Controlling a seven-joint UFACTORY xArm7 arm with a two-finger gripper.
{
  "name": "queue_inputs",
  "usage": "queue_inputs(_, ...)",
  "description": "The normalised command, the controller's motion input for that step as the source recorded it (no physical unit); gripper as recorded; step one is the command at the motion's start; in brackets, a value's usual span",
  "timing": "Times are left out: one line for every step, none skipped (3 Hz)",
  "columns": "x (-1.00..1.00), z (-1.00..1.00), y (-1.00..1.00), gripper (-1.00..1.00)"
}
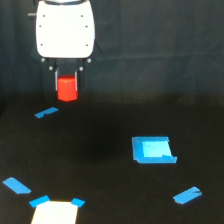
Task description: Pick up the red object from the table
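On the table [100, 150], a square patch [152, 150] served as landmark. A tape strip [46, 113] lay far to its left and farther back in the exterior view, with the end effector [66, 80] above that strip, its fingers either side of the red object [67, 88]. Nearer than the patch lay another strip [187, 195] to its right, and a rectangle [55, 213] and strip [16, 185] to its left.

The arm's white, rounded wrist housing [65, 30] hung at the upper left of the exterior view, pointing straight down. Below it, the end effector [66, 82] showed two short dark fingers [56, 80] set vertically, one on each side, closed against the flanks of the red object [67, 88]. The end effector stood well above the surface [100, 150], touching nothing below. The rest of the arm lay out of view.
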Motion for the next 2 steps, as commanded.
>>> queue_inputs(0.56,1.00,0.84,-1.00)
queue_inputs(-0.51,0.85,-0.16,-1.00)
